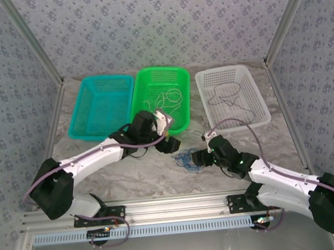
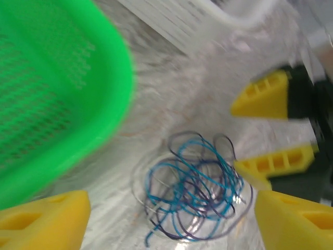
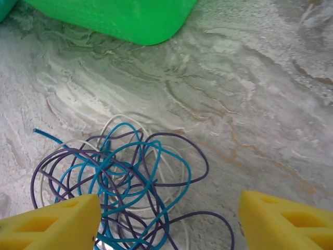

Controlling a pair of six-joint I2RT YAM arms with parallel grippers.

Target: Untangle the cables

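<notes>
Cables: blue, purple and whitish tangle (image 1: 187, 158) (image 2: 195, 192) (image 3: 125, 182) on the table (image 1: 131, 181), at five o'clock of the green basket (image 1: 177, 77), apart from its rim.
Open room: bare table at six o'clock of the tangle.
Left gripper (image 1: 170, 143) (image 2: 171, 229): reaching from nine o'clock, fingers wide, empty.
Right gripper (image 1: 202, 156) (image 3: 166, 224): low, reaching from three o'clock, fingers wide, gripping nothing.

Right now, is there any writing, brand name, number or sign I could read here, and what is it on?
None: no word, number or sign can be read.
The teal basket, green basket and white basket are plain mesh.
The left arm and right arm show no legible label.
The wallpaper has only a flower pattern.
The cables and table bear no marks.
</notes>
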